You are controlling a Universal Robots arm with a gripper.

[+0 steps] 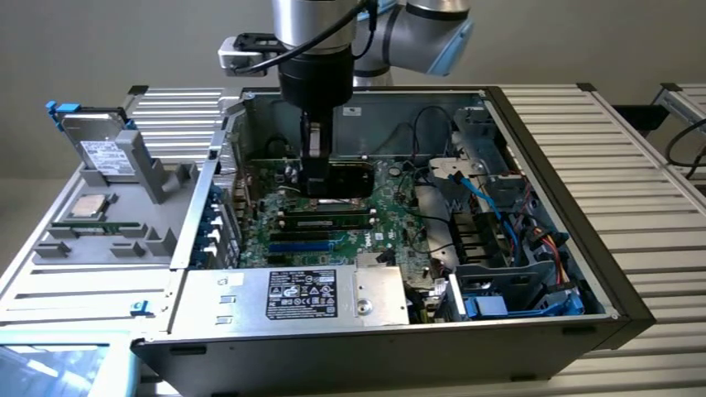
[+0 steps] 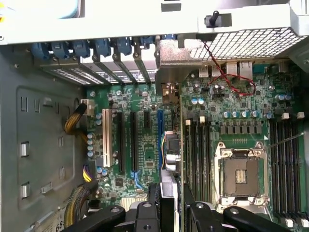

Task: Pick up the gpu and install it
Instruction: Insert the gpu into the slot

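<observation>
1. Your gripper (image 1: 317, 178) is down inside the open case (image 1: 375, 124), low over the motherboard (image 2: 145, 159), toward the exterior view's left of the board's middle.
2. The fingers (image 2: 153, 208) are closed on the gpu (image 2: 173, 150). The card stands on edge between them and runs out both ways from the grip, with its silver end bracket (image 2: 176, 63) toward the rear slot covers.
3. The card lies along the blue slot (image 2: 159, 140) and just beside it, between that slot and the memory slots (image 2: 195, 154). You can't tell from here whether its lower edge is touching anything.
4. This looks like the seating step. Hold the card upright and parallel to the blue slot, and get its connector edge directly over the slot before you put any weight on it. Right now it looks a touch off to the memory side.
5. Watch the bracket end. It should drop into the open gap at the rear wall, not ride up on the metal.
6. Your grip leaves a good length of card on the side away from the bracket, so the card may well tip. Press straight down and evenly.
7. Stay off the open processor socket (image 2: 239, 176), and mind the red wire (image 2: 227, 77) near the bracket end.
</observation>
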